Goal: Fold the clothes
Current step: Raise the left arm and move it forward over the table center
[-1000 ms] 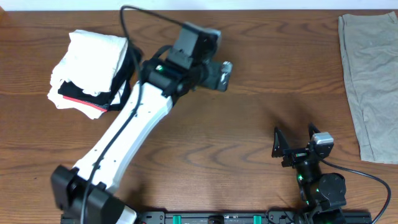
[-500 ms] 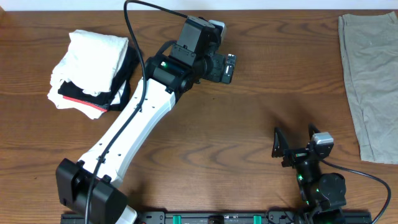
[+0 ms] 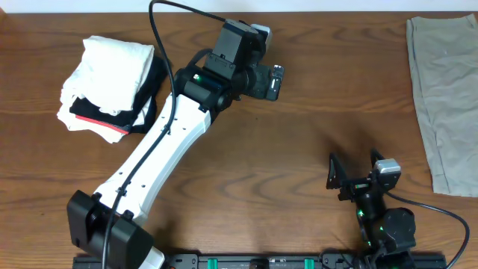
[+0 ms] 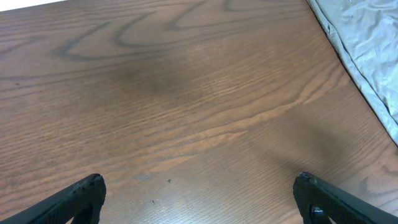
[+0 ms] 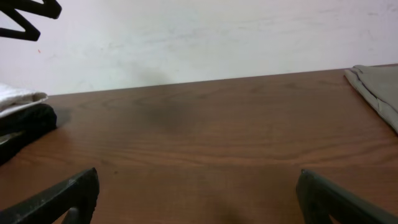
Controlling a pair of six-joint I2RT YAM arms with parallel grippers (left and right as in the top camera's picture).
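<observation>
The clothes (image 3: 444, 97) are a khaki grey-green garment lying flat along the table's right edge, running off the frame. The garment's edge also shows in the left wrist view as pale wrinkled cloth (image 4: 367, 43) at top right, and in the right wrist view (image 5: 379, 87) at far right. My left gripper (image 3: 275, 82) hovers over bare wood at the back centre, open (image 4: 198, 182), well left of the garment. At the front of the table my right gripper (image 3: 352, 161) stands open (image 5: 198, 174), nothing between its fingers.
A pile of white garments (image 3: 112, 67) with a black, red-striped one (image 3: 112, 123) under them sits at the back left; its black edge (image 5: 25, 121) shows at the left of the right wrist view. The left arm's white link (image 3: 149, 172) crosses the table's left half.
My left gripper shifted a little to the right and toward the far edge, then held still. The right arm and the garment have not moved.
</observation>
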